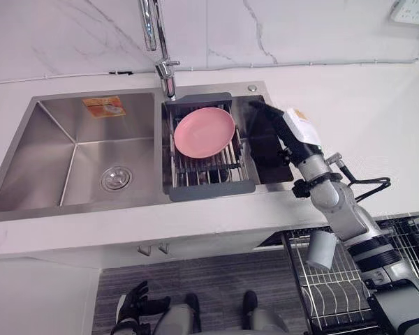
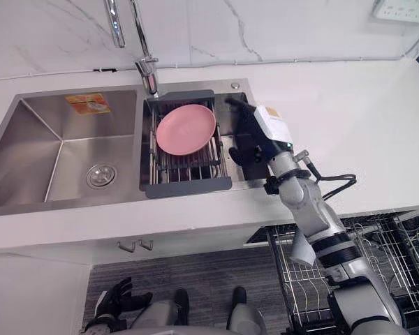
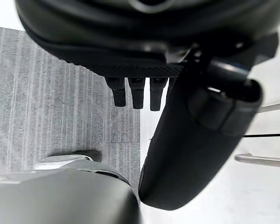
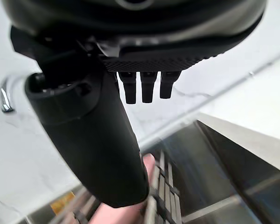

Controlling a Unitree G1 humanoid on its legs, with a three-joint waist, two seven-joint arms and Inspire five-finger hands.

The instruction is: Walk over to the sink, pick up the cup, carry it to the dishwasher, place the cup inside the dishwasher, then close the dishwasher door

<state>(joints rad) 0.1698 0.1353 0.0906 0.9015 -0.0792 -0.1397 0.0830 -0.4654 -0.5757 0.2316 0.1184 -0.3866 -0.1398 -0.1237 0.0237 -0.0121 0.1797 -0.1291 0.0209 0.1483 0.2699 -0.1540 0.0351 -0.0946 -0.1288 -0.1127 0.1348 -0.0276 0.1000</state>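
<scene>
Right hand (image 1: 274,132) over sink's (image 1: 49,153) right basin, beside pink plate (image 1: 204,132) on rack (image 1: 195,171); fingers straight, released. Left hand (image 1: 131,304) low, fingers relaxed.

Bright, even light; glare on steel sink (image 1: 49,157), faucet (image 1: 149,24).

The sink's (image 1: 91,213) left basin is open room, with just the flat drain (image 1: 116,178) in its floor. The right basin is mostly taken up by a rack (image 1: 202,190) that spans it front to back, with a pink plate (image 1: 204,132) on the bars. At the sink's right end a narrow strip of basin is left, and the right robot hand (image 1: 276,129), fingers straight, fills it. The faucet (image 1: 166,73) rises behind the sink's middle divider. Right of the sink the worktop (image 1: 363,118) is bare. Below the sink's right end a wire dishwasher rack (image 1: 328,293) juts out over the floor.
</scene>
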